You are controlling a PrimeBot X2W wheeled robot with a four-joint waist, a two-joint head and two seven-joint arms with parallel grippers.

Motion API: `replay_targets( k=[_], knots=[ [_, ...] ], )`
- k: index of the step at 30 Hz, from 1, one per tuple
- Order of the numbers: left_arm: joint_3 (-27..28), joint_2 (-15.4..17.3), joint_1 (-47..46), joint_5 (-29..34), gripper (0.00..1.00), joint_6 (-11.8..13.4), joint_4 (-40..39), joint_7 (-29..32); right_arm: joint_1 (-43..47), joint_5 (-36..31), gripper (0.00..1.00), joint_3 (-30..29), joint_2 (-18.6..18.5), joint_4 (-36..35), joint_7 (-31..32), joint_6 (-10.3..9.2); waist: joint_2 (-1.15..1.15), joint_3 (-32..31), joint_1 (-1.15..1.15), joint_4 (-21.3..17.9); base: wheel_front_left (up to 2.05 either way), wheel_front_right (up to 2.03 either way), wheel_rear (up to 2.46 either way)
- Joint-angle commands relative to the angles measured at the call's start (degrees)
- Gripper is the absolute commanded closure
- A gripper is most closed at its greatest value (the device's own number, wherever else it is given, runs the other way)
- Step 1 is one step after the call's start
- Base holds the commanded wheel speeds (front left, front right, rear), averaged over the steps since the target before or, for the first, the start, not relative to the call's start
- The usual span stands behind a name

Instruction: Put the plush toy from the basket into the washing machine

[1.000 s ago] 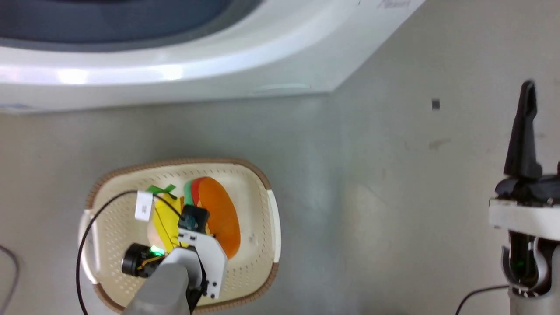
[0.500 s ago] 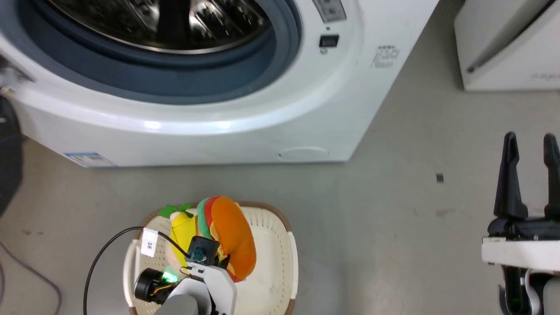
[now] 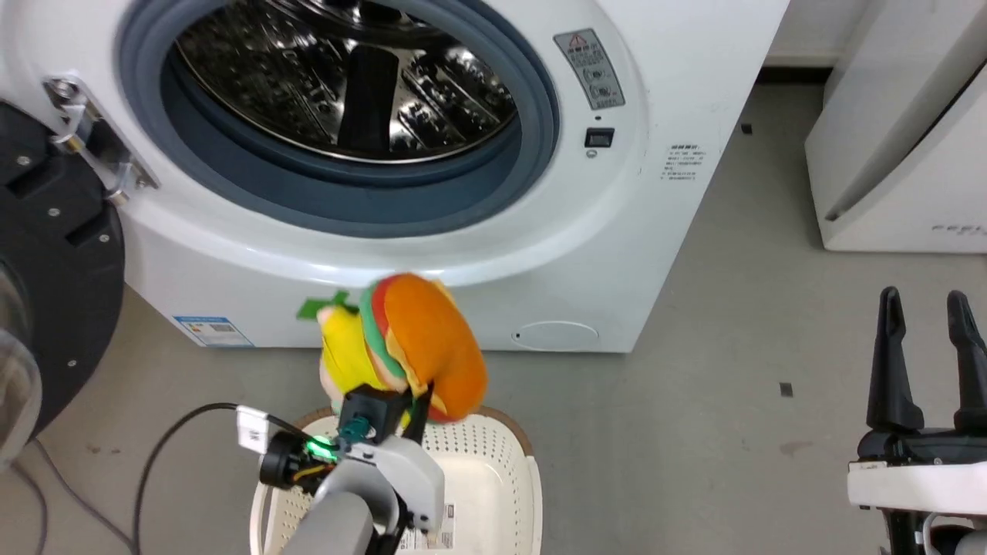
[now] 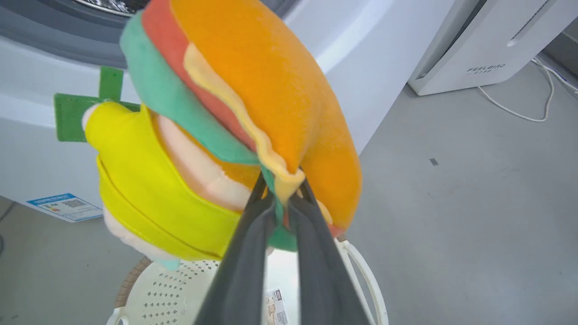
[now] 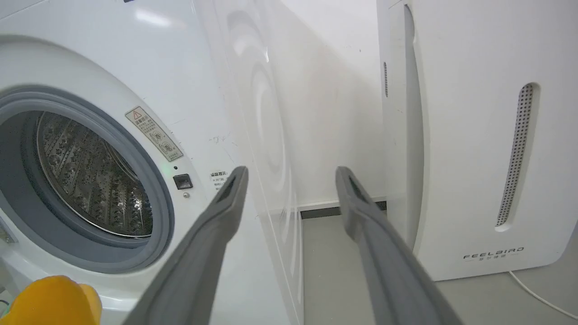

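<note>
My left tool is clamped on the plush toy. It seems to pinch only the thin edge of the layers under the orange bun, and I cannot quite tell how deep that bite goes. The plush toy hangs in the air above the basket, in front of the washing machine and below its open porthole.

To carry it well, I judge I should lift until it clears the lower lip of the grey seal. Then I go in centred, reach well into the drum, and let go only there.

My right tool stands spread and empty, well off to the side.

I count one plush toy, one basket, one washing machine, one open door, one other white appliance and two tools.
</note>
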Motion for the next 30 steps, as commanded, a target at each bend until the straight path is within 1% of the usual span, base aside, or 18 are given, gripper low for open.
replay_targets(
  k=[1, 2, 3, 5, 10, 13, 17, 22, 30],
  knots=[
    [0.7, 0.5, 0.8, 0.6, 1.00, 0.7, -2.4, -0.3, 0.8, -0.3, 0.00, -0.1, 0.0, 0.2, -0.2, -0.04, 0.00, -0.7, 0.01, 0.2, 0.00, 0.00, 0.00],
    [1.0, 0.7, 1.2, 0.9, 1.00, 1.1, -4.1, -0.3, 0.9, -0.3, 0.00, -0.1, 0.0, 0.2, -0.2, -0.04, 0.00, -0.9, 0.01, 0.2, 0.00, 0.00, 0.00],
    [2.3, 1.2, 2.2, 1.9, 1.00, 2.4, -9.1, -0.3, 1.1, -0.2, 0.00, -0.2, 0.0, 0.2, -0.2, -0.04, 0.00, -1.4, 0.01, 0.2, 0.00, 0.00, 0.00],
    [3.7, 1.4, 2.7, 2.7, 1.00, 3.4, -12.8, -0.3, 1.1, -0.1, 0.00, -0.2, 0.0, 0.1, -0.2, -0.04, 0.00, -1.6, 0.01, 0.2, 0.00, 0.00, 0.00],
    [5.8, 1.4, 1.8, 4.7, 1.00, 5.4, -18.0, -0.3, 0.3, 0.0, 0.00, 0.3, 0.0, -0.1, -0.2, -0.04, 0.00, -0.9, 0.01, -0.3, 0.00, 0.00, 0.00],
    [7.4, 1.4, 0.8, 5.4, 1.00, 6.1, -20.1, -0.3, -0.5, 0.2, 0.00, 0.6, 0.0, -0.3, -0.2, -0.04, 0.00, 0.0, 0.01, -0.9, 0.00, 0.00, 0.00],
    [9.2, 1.5, -1.2, 6.2, 1.00, 6.4, -20.8, -0.3, -1.4, 0.5, 0.00, 0.8, 0.0, -0.3, -0.2, -0.04, 0.00, 1.4, 0.01, -2.0, 0.00, 0.00, 0.00],
    [11.1, 1.9, -5.0, 7.2, 1.00, 6.3, -19.8, -0.3, -2.8, 0.8, 0.00, 1.2, 0.0, -0.5, -0.2, -0.04, 0.00, 3.9, 0.01, -3.7, 0.00, 0.00, 0.00],
    [14.6, 3.9, -13.1, 8.2, 1.00, 6.3, -17.3, -0.3, -5.9, 1.3, 0.00, 1.9, 0.0, -1.2, -0.2, -0.04, 0.00, 10.2, 0.01, -7.3, 0.00, 0.00, 0.00]
  ],
)
